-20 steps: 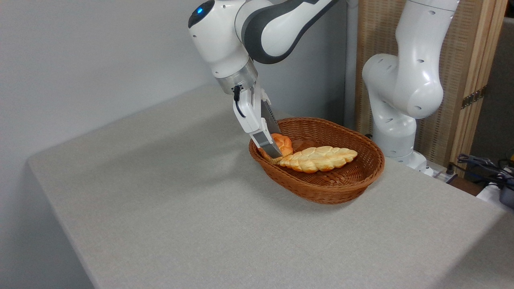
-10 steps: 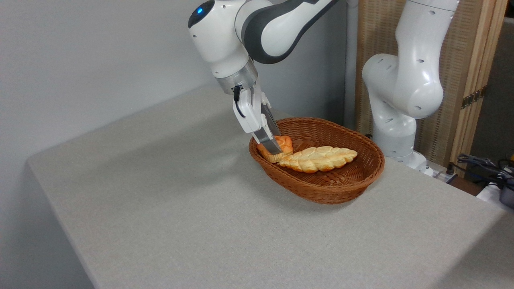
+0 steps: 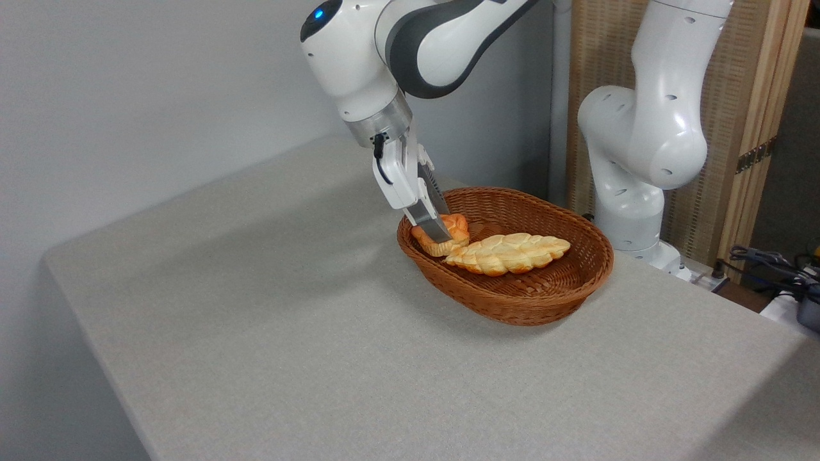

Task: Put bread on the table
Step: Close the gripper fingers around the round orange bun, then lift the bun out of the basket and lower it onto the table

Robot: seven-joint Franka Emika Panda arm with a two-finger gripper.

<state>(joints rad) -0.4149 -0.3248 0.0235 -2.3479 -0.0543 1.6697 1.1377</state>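
My two-finger gripper (image 3: 441, 232) is clamped across the small orange-golden knotted bun (image 3: 442, 234) at the left end of the brown wicker basket (image 3: 512, 301), an item I judge light, soft and crushable, best held mid-body.

A plain pale grey wall (image 3: 128, 96) fills the whole left side and runs on behind, smooth and bare, evenly lit with soft shadow near the floor line at lower left. Over on the right, a woven slatted screen (image 3: 602, 70) in a light wooden frame (image 3: 762, 115) stands upright beyond the far right corner. Past that, a darker grey panel (image 3: 794, 179). Down at the right edge, a tangle of dark cables (image 3: 769, 266), partly cut off.
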